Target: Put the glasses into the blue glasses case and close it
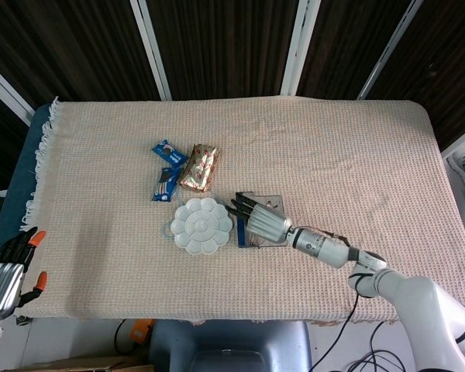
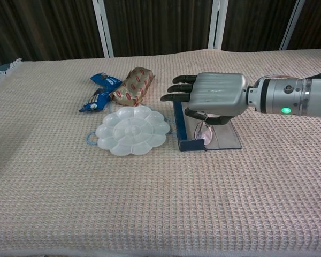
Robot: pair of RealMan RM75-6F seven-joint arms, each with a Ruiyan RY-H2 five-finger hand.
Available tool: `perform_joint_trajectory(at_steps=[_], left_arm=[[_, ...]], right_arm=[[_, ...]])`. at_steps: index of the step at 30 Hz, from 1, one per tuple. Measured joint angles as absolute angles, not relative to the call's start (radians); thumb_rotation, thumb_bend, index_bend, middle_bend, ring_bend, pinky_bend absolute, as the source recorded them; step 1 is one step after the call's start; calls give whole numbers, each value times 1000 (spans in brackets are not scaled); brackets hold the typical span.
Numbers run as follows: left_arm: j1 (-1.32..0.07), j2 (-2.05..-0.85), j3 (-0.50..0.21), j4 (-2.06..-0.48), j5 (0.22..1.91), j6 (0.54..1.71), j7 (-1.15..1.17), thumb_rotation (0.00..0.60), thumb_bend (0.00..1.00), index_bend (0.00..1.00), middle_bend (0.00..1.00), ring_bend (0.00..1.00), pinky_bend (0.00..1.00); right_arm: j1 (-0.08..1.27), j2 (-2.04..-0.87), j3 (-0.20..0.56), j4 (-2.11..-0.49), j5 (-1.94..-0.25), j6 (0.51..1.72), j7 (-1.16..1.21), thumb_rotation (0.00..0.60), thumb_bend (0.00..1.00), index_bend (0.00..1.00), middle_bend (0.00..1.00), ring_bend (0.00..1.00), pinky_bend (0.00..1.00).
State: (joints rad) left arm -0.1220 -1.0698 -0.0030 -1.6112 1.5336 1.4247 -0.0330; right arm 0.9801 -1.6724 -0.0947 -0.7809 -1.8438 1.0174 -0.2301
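Glasses hang under the right hand, which pinches them between its thumb and a finger while its other fingers stick out flat toward the left edge of the table. They are low over the open blue glasses case, which lies near the middle of the table, and the lower lens looks like it is touching or almost touching the case's pale inside, though I cannot tell for sure. In the head view the hand covers most of the case, so the glasses do not show there. The glasses look light and thin, with a wire frame that could bend and clear lenses that could scratch or crack, so I think they should be held gently by the frame, not by the lenses, and set down softly. The case looks hard and stiff, and its lid lies flat on the right side, so that lid is the part to push shut. The left hand rests off the near left corner of the table, holding nothing, with its fingers loosely apart. A white flower-shaped tray sits just beside the case, close enough to bump.
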Motion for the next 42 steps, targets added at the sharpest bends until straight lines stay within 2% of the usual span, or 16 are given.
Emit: perform_joint_trajectory(at_steps=[17, 20, 23, 26, 30, 35, 42], left_arm=[[-120, -1068, -1, -1610, 1538, 1432, -42, 600, 455, 0, 4, 28, 117], [-119, -1068, -1, -1611, 1539, 1433, -41, 600, 455, 0, 4, 28, 117], [-120, -1069, -2, -1611, 1538, 1431, -39, 600, 454, 0, 4, 28, 117], [-123, -1069, -2, -1611, 1537, 1427, -39, 600, 455, 0, 4, 29, 117], [-124, -1068, -1, -1610, 1538, 1425, -41, 600, 456, 0, 5, 32, 118], [-124, -1066, 0, -1611, 1539, 1423, -44, 600, 455, 0, 8, 39, 118], [-122, -1064, 3, -1611, 1545, 1430, -47, 600, 455, 0, 9, 40, 118]], right_arm=[[993, -1676, -103, -811, -1845, 1017, -223, 600, 628, 755, 136, 39, 146], [993, -1681, -102, -801, -1839, 1009, -225, 600, 628, 711, 136, 40, 146], [993, -1689, -98, -790, -1833, 1006, -231, 600, 623, 589, 136, 40, 146], [993, -1699, -89, -781, -1822, 1001, -240, 600, 533, 420, 134, 39, 146], [991, -1716, -76, -772, -1806, 999, -256, 600, 306, 274, 117, 39, 145], [986, -1731, -71, -763, -1803, 1020, -255, 600, 188, 239, 114, 39, 145], [977, -1738, -70, -758, -1806, 1064, -244, 600, 176, 232, 114, 39, 158]])
